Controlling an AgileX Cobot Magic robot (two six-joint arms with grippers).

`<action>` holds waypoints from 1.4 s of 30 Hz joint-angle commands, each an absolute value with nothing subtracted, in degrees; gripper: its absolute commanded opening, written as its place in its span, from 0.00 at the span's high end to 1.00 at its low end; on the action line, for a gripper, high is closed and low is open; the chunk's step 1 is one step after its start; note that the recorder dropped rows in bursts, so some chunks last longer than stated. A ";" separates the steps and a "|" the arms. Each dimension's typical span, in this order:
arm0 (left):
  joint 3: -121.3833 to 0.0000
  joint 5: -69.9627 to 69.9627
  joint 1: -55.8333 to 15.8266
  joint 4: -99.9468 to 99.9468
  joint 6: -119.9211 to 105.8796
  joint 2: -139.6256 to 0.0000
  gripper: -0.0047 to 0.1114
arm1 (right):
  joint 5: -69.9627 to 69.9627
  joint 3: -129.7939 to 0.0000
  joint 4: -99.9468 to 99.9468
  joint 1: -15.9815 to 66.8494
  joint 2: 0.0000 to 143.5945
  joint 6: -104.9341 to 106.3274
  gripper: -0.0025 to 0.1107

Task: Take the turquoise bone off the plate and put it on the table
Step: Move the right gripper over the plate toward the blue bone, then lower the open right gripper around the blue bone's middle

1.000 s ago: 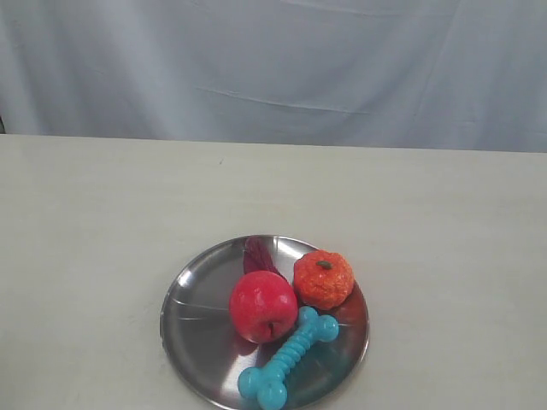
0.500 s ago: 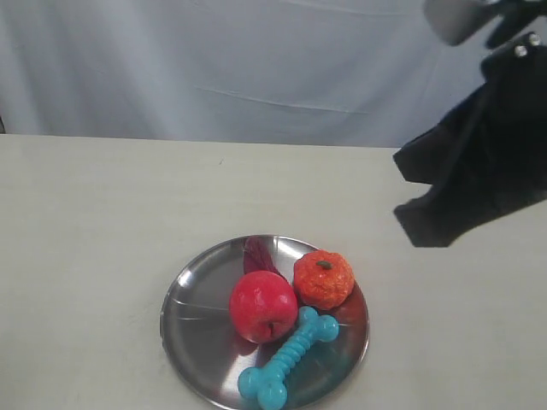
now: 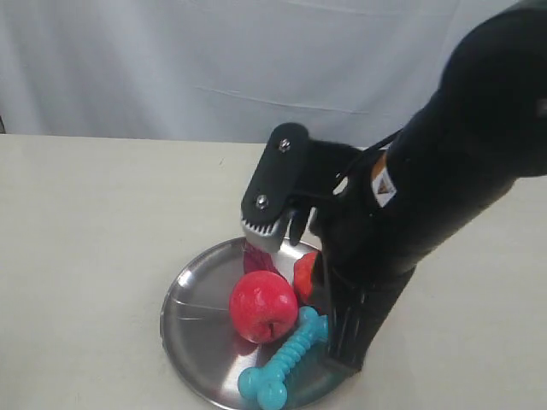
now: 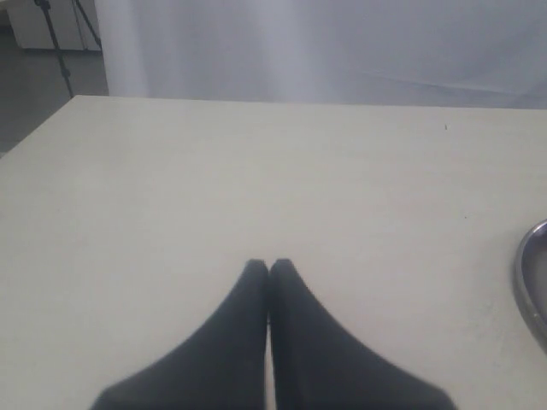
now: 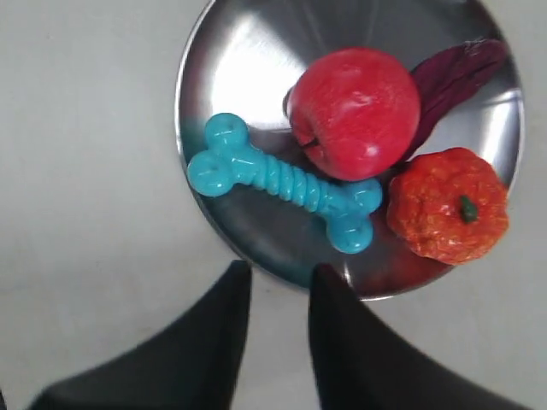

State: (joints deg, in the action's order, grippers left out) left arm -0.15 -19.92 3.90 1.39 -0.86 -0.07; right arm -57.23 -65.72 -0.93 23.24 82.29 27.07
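The turquoise bone (image 3: pixel 282 360) (image 5: pixel 286 181) lies on the silver plate (image 3: pixel 184 337) (image 5: pixel 231 51), along the near side of a red apple (image 3: pixel 261 307). My right arm (image 3: pixel 427 196) hangs over the plate's right half. In the right wrist view my right gripper (image 5: pixel 279 272) is open by a narrow gap and holds nothing. Its fingertips hover over the plate's rim, a short way from the bone's shaft. My left gripper (image 4: pixel 269 265) is shut and empty over the bare table (image 4: pixel 256 171), with the plate's rim (image 4: pixel 526 282) off to one side.
On the plate with the bone are the apple (image 5: pixel 355 111), an orange mandarin-like toy (image 5: pixel 449 205) (image 3: pixel 303 272) and a dark red leaf-shaped piece (image 5: pixel 453 77). The cream table (image 3: pixel 85 213) spreads around the plate. A grey cloth backdrop (image 3: pixel 171 60) stands behind it.
My right arm has come in from the upper right and now hangs over the plate, hiding part of the orange toy. The bone, apple and plate have not moved.
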 commanded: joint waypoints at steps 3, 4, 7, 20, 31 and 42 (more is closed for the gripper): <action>0.00 -19.62 3.46 1.46 -0.62 0.00 0.96 | -54.80 -65.85 0.00 23.40 88.90 31.15 0.42; 0.00 -19.62 3.46 1.46 -0.62 0.00 0.96 | -54.52 -65.85 0.00 23.40 90.06 31.70 0.42; 0.00 -19.62 3.46 1.46 -0.62 0.00 0.96 | -54.37 -65.85 0.00 23.40 93.77 35.00 0.42; 0.00 -19.62 3.46 1.46 -0.62 0.00 0.96 | -49.64 -65.85 -7.41 23.40 107.72 36.03 0.45; 0.00 -19.62 3.46 1.46 -0.62 0.00 0.96 | -40.82 -65.95 -8.10 23.40 110.15 37.71 0.45; 0.00 -19.62 3.46 1.46 -0.62 0.00 0.96 | -42.47 -65.95 -9.32 23.61 110.05 37.71 0.45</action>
State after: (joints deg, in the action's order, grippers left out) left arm -0.15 -19.92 3.90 1.39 -0.86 -0.07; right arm -41.63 -65.84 -8.62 23.53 109.71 37.24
